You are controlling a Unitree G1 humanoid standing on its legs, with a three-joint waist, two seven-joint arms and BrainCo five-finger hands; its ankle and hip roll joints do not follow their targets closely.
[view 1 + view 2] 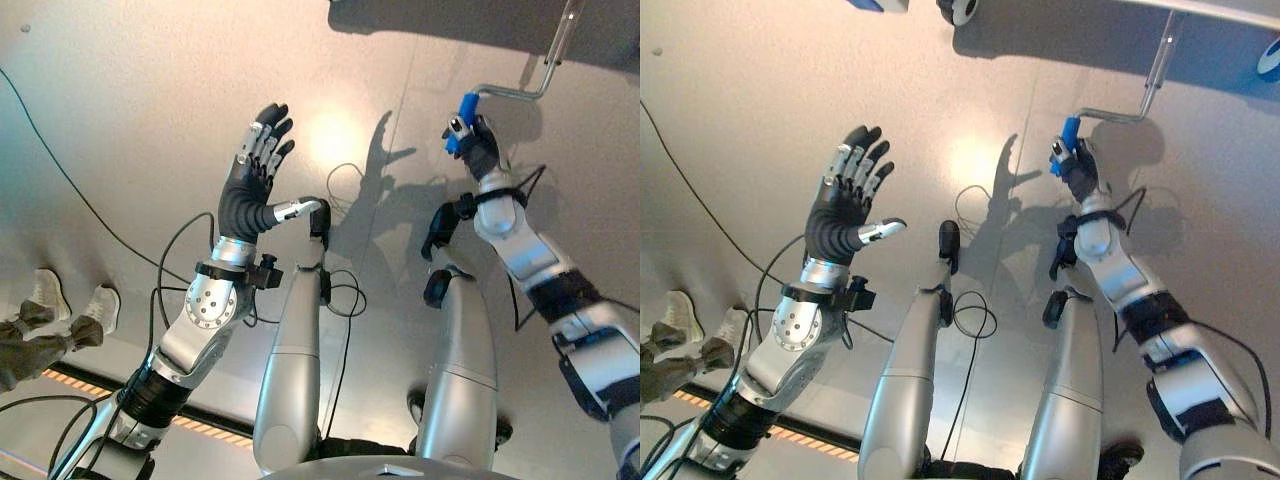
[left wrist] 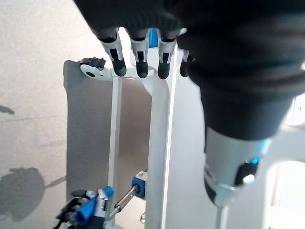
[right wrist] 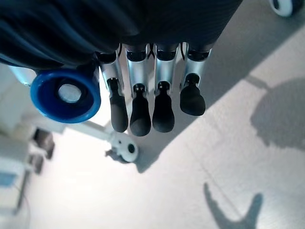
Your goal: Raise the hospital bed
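The bed's silver crank rod (image 1: pixel 520 92) bends down from the bed frame (image 1: pixel 1200 10) at the top right and ends in a blue handle (image 1: pixel 465 112). My right hand (image 1: pixel 480 148) is shut on that blue handle; its round blue end (image 3: pixel 66 95) shows beside the curled fingers (image 3: pixel 143 112) in the right wrist view. My left hand (image 1: pixel 255 170) is held up over the bare floor to the left, open with fingers spread and nothing in it. The left wrist view looks past its fingers (image 2: pixel 138 64) at the white bed frame (image 2: pixel 162 143) and the blue handle (image 2: pixel 90 212).
A person's shoes (image 1: pixel 70 305) stand on the floor at the left edge. A bed caster (image 1: pixel 960 10) sits at the top centre, and another caster (image 3: pixel 126 150) shows past my right fingers. An orange floor strip (image 1: pixel 100 395) runs across the lower left.
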